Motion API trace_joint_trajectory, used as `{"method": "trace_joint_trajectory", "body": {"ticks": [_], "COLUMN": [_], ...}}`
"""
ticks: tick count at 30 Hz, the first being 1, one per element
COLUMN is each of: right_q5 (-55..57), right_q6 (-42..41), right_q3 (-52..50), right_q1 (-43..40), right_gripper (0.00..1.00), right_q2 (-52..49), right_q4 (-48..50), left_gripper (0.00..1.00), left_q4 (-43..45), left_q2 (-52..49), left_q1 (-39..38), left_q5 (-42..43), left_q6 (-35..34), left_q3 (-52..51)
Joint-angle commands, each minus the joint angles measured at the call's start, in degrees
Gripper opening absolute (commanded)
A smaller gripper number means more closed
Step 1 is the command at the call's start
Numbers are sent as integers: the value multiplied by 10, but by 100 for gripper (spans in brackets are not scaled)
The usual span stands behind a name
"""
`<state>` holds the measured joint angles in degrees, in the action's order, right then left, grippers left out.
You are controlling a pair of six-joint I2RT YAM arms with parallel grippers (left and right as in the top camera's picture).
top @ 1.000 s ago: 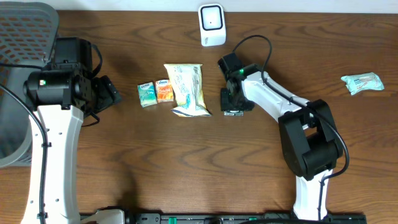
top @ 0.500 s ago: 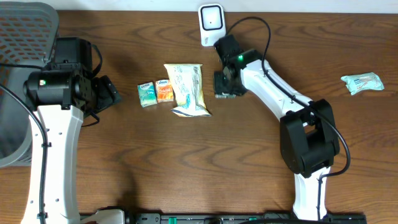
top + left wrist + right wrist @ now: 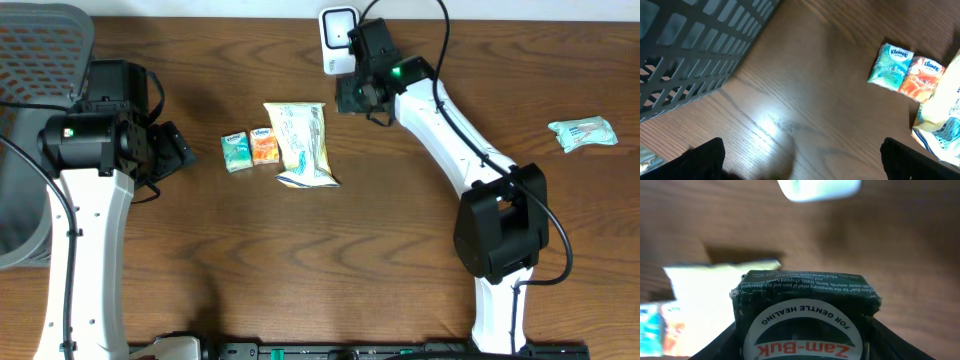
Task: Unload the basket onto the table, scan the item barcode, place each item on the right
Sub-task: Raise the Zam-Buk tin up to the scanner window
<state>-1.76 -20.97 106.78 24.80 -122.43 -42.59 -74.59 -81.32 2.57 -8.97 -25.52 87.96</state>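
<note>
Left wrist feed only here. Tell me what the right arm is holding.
Observer: The right end effector grips a dark green Zam-Buk box.
Operator: Report where that sits relative to the scanner.
Observer: In the overhead view it is close to the white scanner, just below it.
Operator: Name anything further right.
Observer: One teal packet, lying apart from everything else.

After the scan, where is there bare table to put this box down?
Widest bare wood: between the left arm and right arm, on the robot's side of the snack bag. Also open: between the right arm and the teal packet. Crowded: the row of tissue packs and snack bag, and around the scanner, where the box is held.
</note>
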Motion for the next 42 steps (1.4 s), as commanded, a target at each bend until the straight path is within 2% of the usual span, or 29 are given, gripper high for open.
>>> {"method": "trace_joint_trajectory", "body": {"ticks": [1, 9, 17, 21, 26, 32, 37, 42], "right_q5": [-17, -17, -7, 8, 77, 79, 137, 150], "right_q6": [14, 14, 25, 70, 71, 71, 75, 95], "right_q3": [32, 41, 41, 41, 41, 41, 41, 41], "right_q1": [-13, -23, -24, -24, -23, -23, -18, -19], "right_gripper": [45, 43, 41, 43, 40, 43, 42, 42], "right_q2": [-1, -1, -8, -34, -73, -132, -164, -181], "right_q4": [25, 115, 247, 337, 413, 529, 577, 586], "left_gripper": [98, 98, 98, 98, 98, 98, 98, 98], "left_q4": [-2, -2, -2, -2, -2, -2, -2, -2], "left_q2": [-3, -3, -3, -3, -3, -3, -3, -3], "left_q1": [3, 3, 3, 3, 3, 3, 3, 3], "left_q5": [-5, -5, -5, -5, -5, -5, -5, -5], "left_q6": [-5, -5, -5, -5, -5, -5, -5, -5], "left_q3": [0, 0, 0, 0, 0, 0, 0, 0]}}
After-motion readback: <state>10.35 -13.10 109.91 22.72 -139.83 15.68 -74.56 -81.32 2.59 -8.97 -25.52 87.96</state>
